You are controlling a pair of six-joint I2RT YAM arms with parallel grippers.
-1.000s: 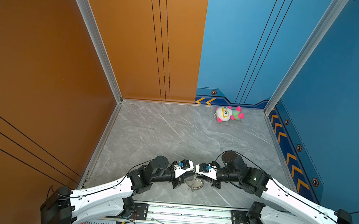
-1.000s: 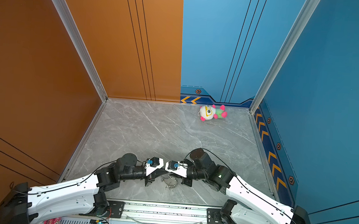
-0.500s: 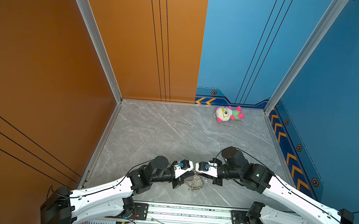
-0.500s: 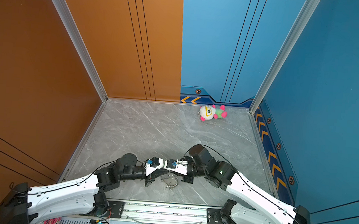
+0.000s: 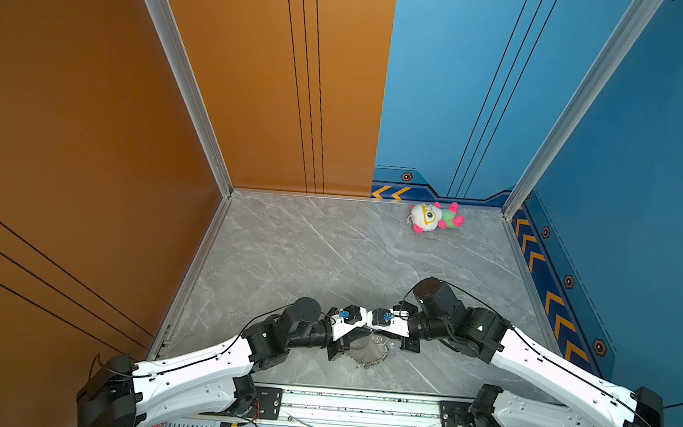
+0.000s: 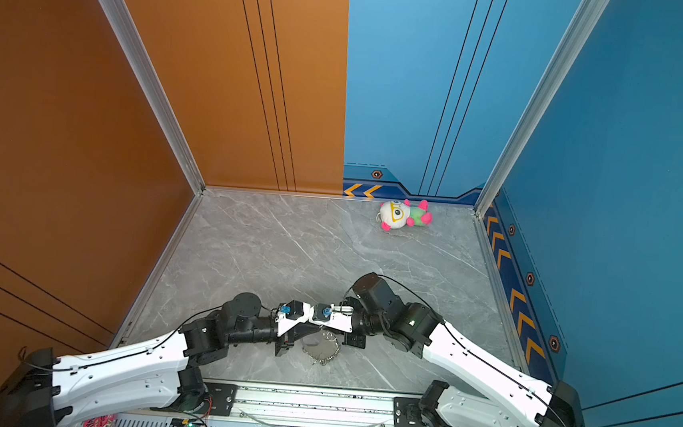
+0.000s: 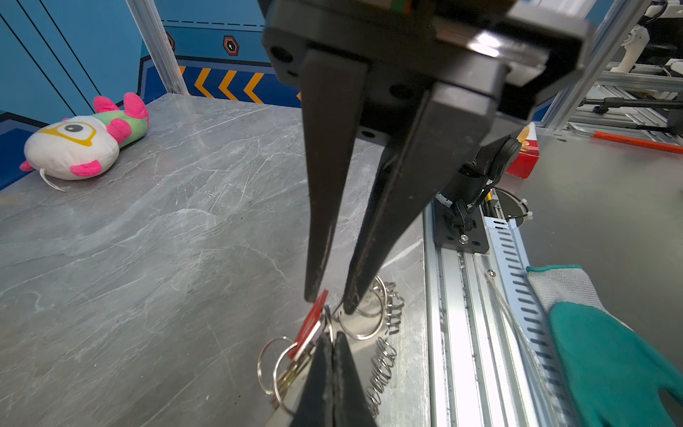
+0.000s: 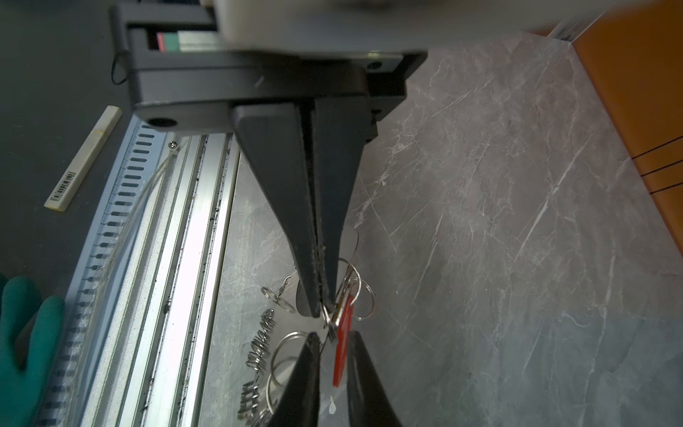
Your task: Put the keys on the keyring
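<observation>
Both grippers meet tip to tip well above the table, over the hanging keyring (image 5: 365,353), a flat greyish loop edged with small silver wire rings (image 7: 384,355), near the table's front edge. My left gripper (image 7: 331,334) is shut, pinching a thin silver ring at its tips. From that ring bunch hangs the red key (image 7: 312,327), and a yellowish sliver shows among the rings. My right gripper (image 8: 333,334) faces it with a narrow gap between its fingers. The red key's head (image 8: 342,355) stands edge-on in that gap, against one finger and apart from the other. In both top views the key is hidden under the gripper bodies.
A plush toy (image 5: 435,217) lies at the far right by the blue wall. A metal rail (image 5: 358,403) runs along the table's front edge, with a teal glove (image 7: 610,351) beyond it. Orange wall on the left, blue wall on the right.
My right gripper has crept a little to the left, closer to the left gripper's tips. The left arm has held still.
</observation>
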